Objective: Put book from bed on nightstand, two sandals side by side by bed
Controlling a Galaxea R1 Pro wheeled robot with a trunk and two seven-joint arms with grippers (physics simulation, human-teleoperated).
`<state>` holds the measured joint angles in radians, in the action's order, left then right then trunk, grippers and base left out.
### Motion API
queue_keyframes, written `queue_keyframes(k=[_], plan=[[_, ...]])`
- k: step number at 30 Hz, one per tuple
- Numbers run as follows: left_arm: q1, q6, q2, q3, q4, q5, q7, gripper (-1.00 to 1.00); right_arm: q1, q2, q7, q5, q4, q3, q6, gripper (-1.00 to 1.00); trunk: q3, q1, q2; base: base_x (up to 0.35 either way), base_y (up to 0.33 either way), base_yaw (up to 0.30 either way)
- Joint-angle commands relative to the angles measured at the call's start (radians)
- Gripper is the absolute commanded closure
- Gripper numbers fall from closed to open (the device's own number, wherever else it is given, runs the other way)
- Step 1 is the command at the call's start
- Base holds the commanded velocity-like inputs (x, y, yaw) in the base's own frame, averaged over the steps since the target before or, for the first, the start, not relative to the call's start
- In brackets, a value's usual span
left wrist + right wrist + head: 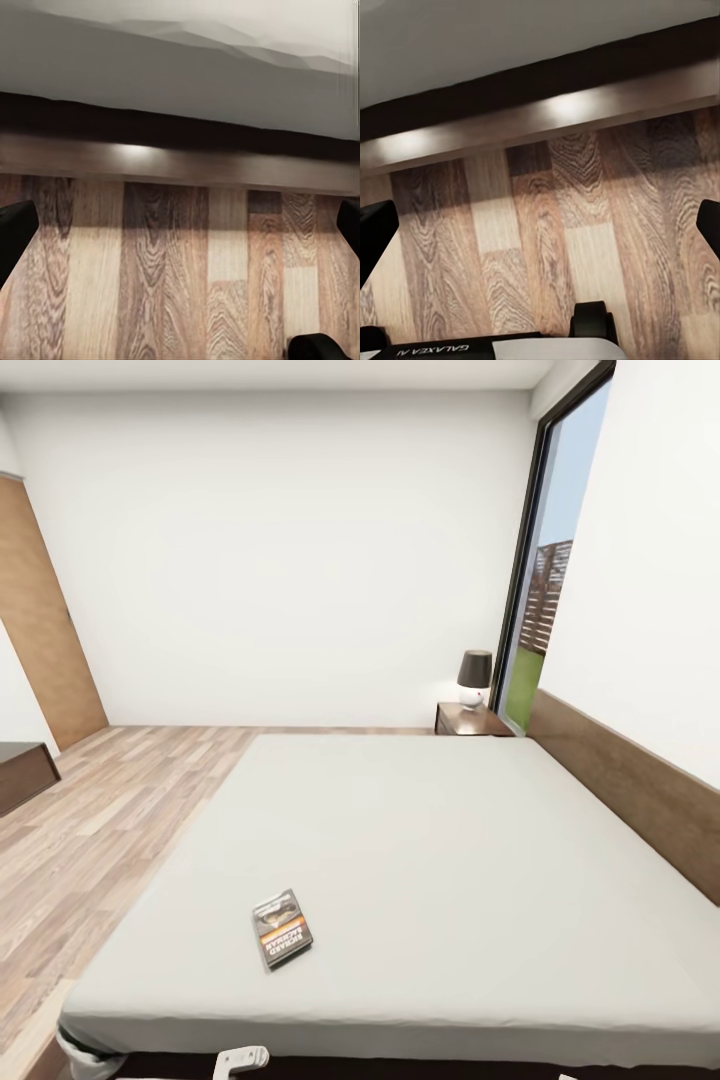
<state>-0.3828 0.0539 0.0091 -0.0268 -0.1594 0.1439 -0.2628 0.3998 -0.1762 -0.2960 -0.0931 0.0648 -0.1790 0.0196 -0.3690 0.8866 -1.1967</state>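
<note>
A: Where were the grippers?

B: Both hung low beside the bed. The left gripper (180, 225) had its dark fingers (15, 232) spread to the two edges of its wrist view, with nothing between them but the floor (172, 285). The right gripper (540, 232) was spread just as wide and held nothing either. Each camera looked at wood planks, the dark bed frame (187, 161) and the mattress edge above it.

A: And the book?

B: The book (281, 928) lay flat on the bed (420, 860), near the foot edge and toward the robot's left side, up on the mattress and well apart from both grippers, which were down by the floor. In the head view only a white bit of the left arm (240, 1060) showed at the bottom edge, just below the book.

A: Anything further off?

B: A nightstand (470, 720) stood at the far corner of the bed beside the headboard (630, 790), with a dark-shaded lamp (474, 678) on top, next to the tall window (550, 560).
</note>
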Motion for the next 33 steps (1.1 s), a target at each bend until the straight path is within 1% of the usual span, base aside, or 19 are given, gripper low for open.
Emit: queue_keyframes(k=[1,33], plan=[[-0.001,0.001,0.000,-0.002,0.001,0.007,-0.006,-1.00,0.001,0.000,-0.004,-0.010,0.000,-0.002,0.002,-1.00,0.002,-0.004,0.007,0.000,0.000,0.000],[-0.001,0.001,0.000,-0.002,0.001,0.008,-0.004,-1.00,0.000,0.000,0.005,-0.010,0.000,-0.002,0.002,-1.00,0.102,-0.127,0.231,0.000,0.000,0.000]])
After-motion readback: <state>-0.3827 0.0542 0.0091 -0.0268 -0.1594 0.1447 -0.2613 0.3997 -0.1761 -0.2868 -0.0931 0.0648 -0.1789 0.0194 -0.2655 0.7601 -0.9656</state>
